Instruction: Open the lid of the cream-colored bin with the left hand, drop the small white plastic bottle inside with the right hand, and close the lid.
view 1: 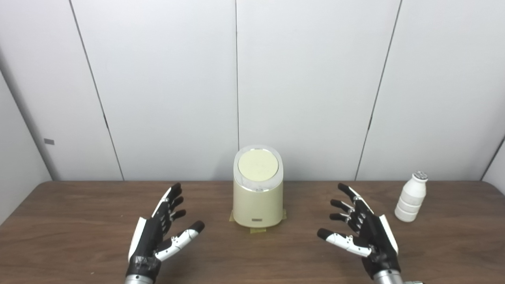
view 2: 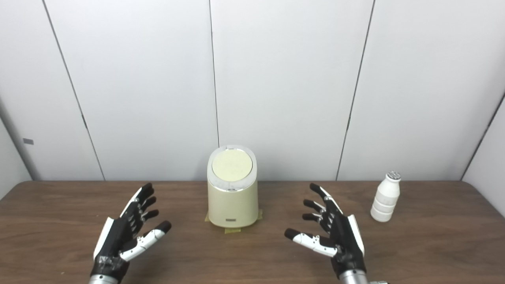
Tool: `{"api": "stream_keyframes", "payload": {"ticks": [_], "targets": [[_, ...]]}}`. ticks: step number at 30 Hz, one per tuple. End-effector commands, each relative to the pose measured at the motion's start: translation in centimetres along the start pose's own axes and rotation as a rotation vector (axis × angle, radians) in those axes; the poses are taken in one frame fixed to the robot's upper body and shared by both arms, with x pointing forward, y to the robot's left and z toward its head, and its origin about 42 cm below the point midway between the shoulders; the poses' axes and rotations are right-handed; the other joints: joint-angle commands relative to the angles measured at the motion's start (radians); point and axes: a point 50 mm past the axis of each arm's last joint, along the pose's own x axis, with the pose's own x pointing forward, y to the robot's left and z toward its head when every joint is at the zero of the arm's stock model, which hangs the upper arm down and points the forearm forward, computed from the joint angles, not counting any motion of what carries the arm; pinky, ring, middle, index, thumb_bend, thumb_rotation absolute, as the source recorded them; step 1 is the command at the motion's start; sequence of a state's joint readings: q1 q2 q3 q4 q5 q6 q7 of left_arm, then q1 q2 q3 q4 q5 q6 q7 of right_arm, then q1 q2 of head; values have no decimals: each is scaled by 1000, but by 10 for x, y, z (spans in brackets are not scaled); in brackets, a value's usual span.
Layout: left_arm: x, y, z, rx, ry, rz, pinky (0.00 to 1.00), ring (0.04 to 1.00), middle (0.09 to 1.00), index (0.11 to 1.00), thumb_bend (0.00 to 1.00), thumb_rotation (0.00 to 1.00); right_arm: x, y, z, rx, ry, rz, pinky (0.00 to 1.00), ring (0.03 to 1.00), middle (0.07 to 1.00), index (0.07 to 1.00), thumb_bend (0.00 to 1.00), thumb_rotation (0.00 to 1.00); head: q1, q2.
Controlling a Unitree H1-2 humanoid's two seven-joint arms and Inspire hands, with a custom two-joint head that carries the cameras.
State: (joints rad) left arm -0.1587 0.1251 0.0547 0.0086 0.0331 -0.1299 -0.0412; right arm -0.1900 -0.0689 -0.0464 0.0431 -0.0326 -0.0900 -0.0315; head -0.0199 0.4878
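A cream-colored bin (view 1: 258, 201) stands upright at the middle of the table, its round lid (view 1: 258, 166) lying flat and closed on top. The small white plastic bottle (view 1: 411, 197) stands upright near the back right of the table. My left hand (view 1: 159, 229) hovers over the table to the left of the bin, fingers spread and empty. To the bin's right, my right hand (view 1: 363, 230) is likewise open with nothing in it, a short way left of the bottle. Neither hand touches anything.
The bin sits on strips of yellowish tape (view 1: 258, 229) stuck to the brown wooden table (view 1: 79, 221). White wall panels (view 1: 307, 86) rise just behind the table's far edge.
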Motion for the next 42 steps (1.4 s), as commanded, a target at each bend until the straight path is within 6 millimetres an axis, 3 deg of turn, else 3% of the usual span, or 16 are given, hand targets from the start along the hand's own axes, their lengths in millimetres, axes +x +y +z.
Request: {"api": "stream_keyframes", "payload": {"ticks": [1,8,15,18,21,23,26,34,42], "targets": [[12,1,20,20,-78,1,846,930,957,974,810,372,13,1,19,-9,-102,4,650,809,972,897,890,246,0,1],[12,0,20,15,-70,-9,836,930,951,970,803,367,14,-1,15,-7,-96,1,682,804,967,914,897,246,0,1],[12,0,19,12,-59,-15,892,972,988,1000,806,373,14,0,17,-28,-91,-14,772,832,937,890,913,269,1,2],[12,0,21,16,-70,-2,824,929,957,978,783,373,13,2,20,-23,-95,-13,761,829,933,883,896,253,7,1],[13,-4,23,12,-82,25,732,837,878,890,722,340,14,3,21,-13,-93,-12,712,826,933,877,880,255,8,0],[14,-7,25,8,-80,23,721,829,871,878,727,355,14,3,20,-13,-92,-8,676,808,927,873,870,251,10,-3],[18,-11,28,6,-70,8,776,884,918,929,760,391,16,2,18,-15,-85,-7,658,784,916,873,867,246,16,-7],[54,-15,53,43,-111,5,915,960,956,977,818,416,18,2,18,-5,-85,-2,622,754,880,848,858,229,25,-19],[105,-31,80,65,-149,32,956,977,959,986,835,426,19,4,18,14,-93,6,612,751,877,837,857,214,33,-27]]}}
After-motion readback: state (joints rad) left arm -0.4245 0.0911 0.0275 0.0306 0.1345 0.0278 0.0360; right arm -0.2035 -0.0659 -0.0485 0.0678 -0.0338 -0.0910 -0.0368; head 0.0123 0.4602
